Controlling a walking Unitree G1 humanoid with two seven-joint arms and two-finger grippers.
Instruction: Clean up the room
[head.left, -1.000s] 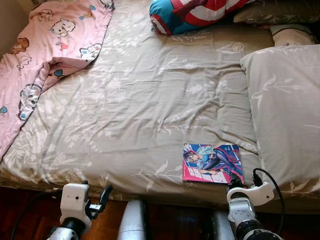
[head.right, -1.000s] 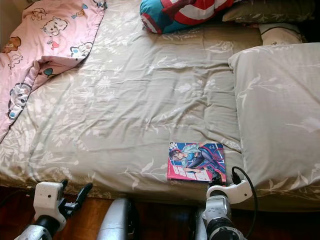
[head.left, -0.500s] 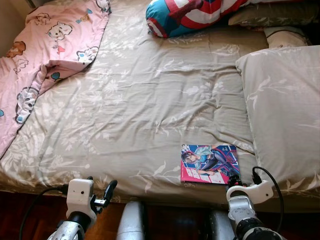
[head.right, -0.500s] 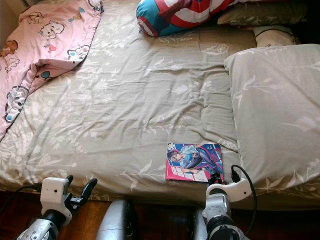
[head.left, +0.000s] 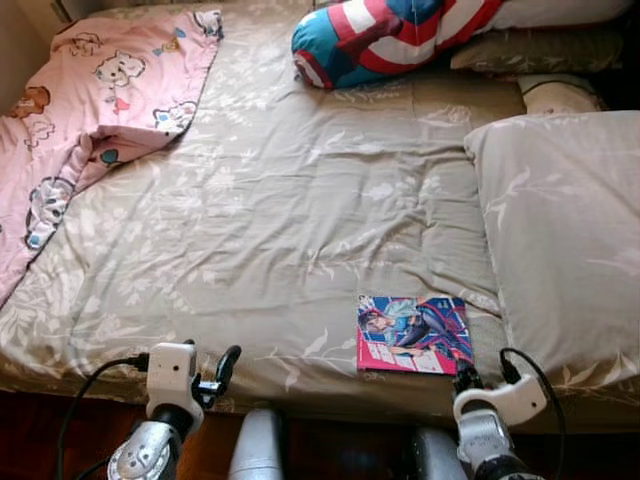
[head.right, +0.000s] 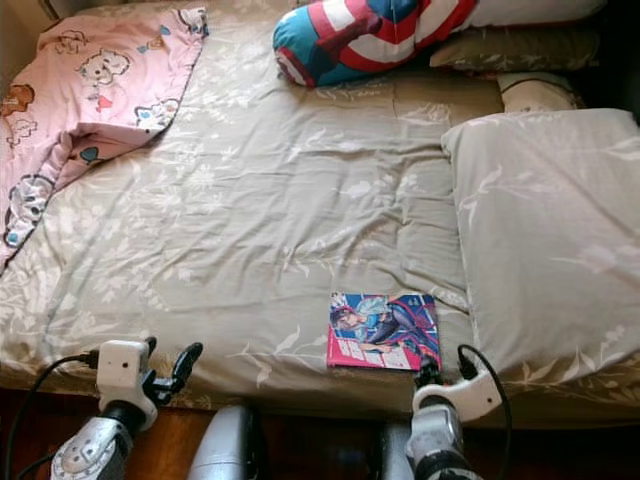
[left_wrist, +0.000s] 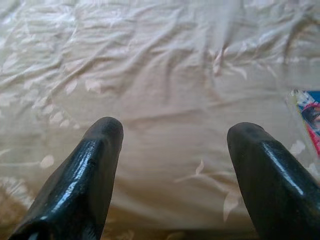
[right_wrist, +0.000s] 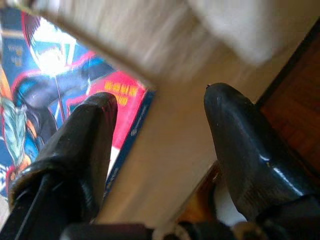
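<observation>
A comic book (head.left: 413, 334) with a pink and blue cover lies flat on the beige bed sheet (head.left: 300, 220), close to the front edge of the bed. My right gripper (right_wrist: 160, 97) sits just below that edge, open, at the book's (right_wrist: 45, 80) near right corner, with one finger (right_wrist: 87, 135) in front of the cover; I cannot tell if it touches. My left gripper (left_wrist: 175, 132) is open and empty at the bed's front edge, well to the left of the book (left_wrist: 307, 112). In the left eye view, the left gripper (head.left: 228, 362) and right gripper (head.left: 465, 378) are low in the picture.
A pink cartoon blanket (head.left: 90, 110) is bunched at the bed's far left. A red, white and blue shield pillow (head.left: 390, 35) lies at the back. A large beige pillow (head.left: 560, 220) lies right of the book. Dark wood floor (head.left: 40, 430) runs under the bed edge.
The camera has tilted a little, bringing more of the bed's far end into view. My left gripper has risen toward the bed's front edge. The book has not moved.
</observation>
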